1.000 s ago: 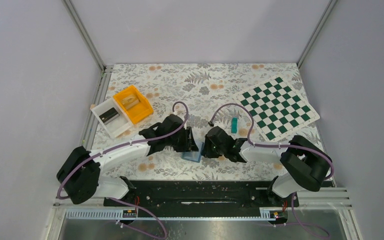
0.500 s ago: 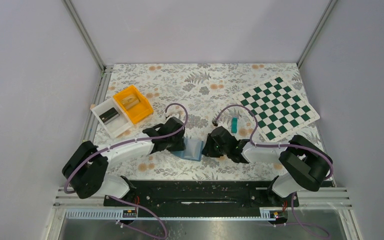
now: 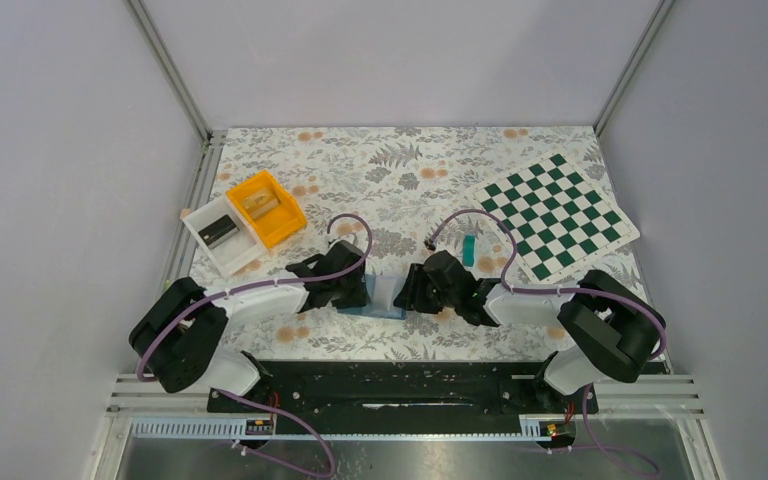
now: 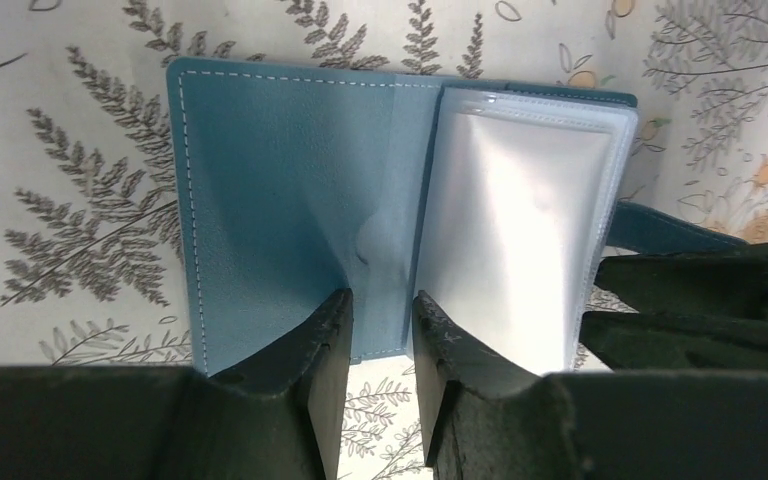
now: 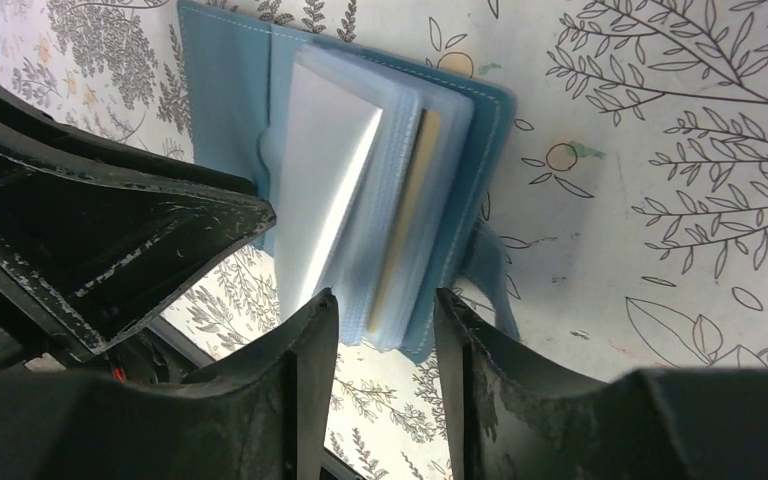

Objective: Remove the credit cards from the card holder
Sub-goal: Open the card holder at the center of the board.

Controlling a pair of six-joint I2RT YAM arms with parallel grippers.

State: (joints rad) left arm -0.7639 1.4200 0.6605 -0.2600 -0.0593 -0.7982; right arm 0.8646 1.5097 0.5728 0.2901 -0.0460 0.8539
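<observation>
The blue-teal card holder (image 3: 380, 300) lies open on the table between my two grippers. In the left wrist view its left cover (image 4: 280, 200) lies flat and clear plastic sleeves (image 4: 520, 230) stand over the right half. My left gripper (image 4: 381, 312) is narrowly open, with its fingertips (image 4: 332, 315) resting on the cover by the fold. My right gripper (image 5: 380, 305) is open around the near end of the sleeve stack (image 5: 360, 190). An orange-tan card (image 5: 415, 200) shows inside a sleeve. A teal card (image 3: 469, 250) lies on the table behind the right gripper.
An orange bin (image 3: 265, 207) and a white bin (image 3: 222, 233) stand at the back left. A green-and-white checkerboard mat (image 3: 557, 213) lies at the back right. The holder's strap (image 5: 487, 270) sticks out on its right side.
The left gripper has moved left and lower, and the holder's left cover now lies flat open. The clear sleeves now stand up in the middle. The right gripper has barely moved.
</observation>
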